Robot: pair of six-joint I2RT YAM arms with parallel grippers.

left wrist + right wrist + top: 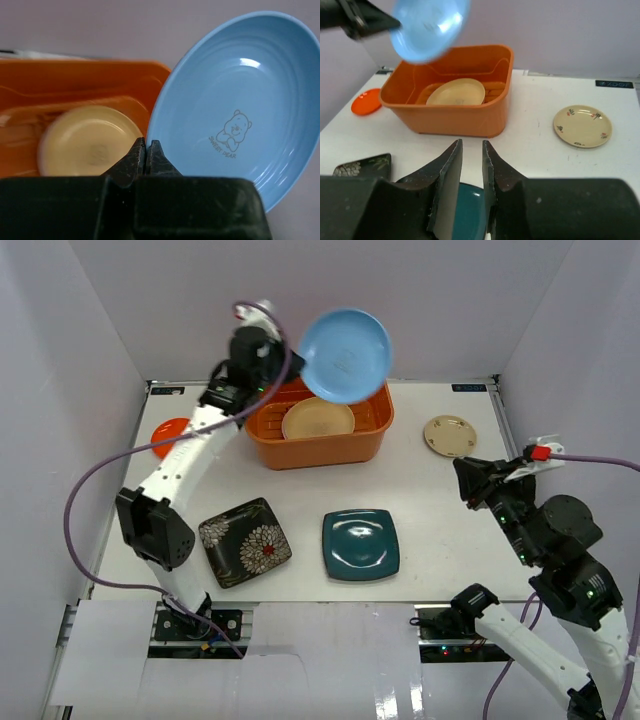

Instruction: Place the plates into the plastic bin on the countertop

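I see my left gripper (146, 144) pinched shut on the blue plate (345, 355) above the bin (325, 452); the right gripper (471, 146) has its jaws slightly apart.

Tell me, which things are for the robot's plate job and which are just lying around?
For the job: deep orange plastic bin; light blue round plate; cream round plate; orange-red round plate; black flowered square plate; dark teal square plate; small beige round plate.
Just there: purple cable; black label sticker.
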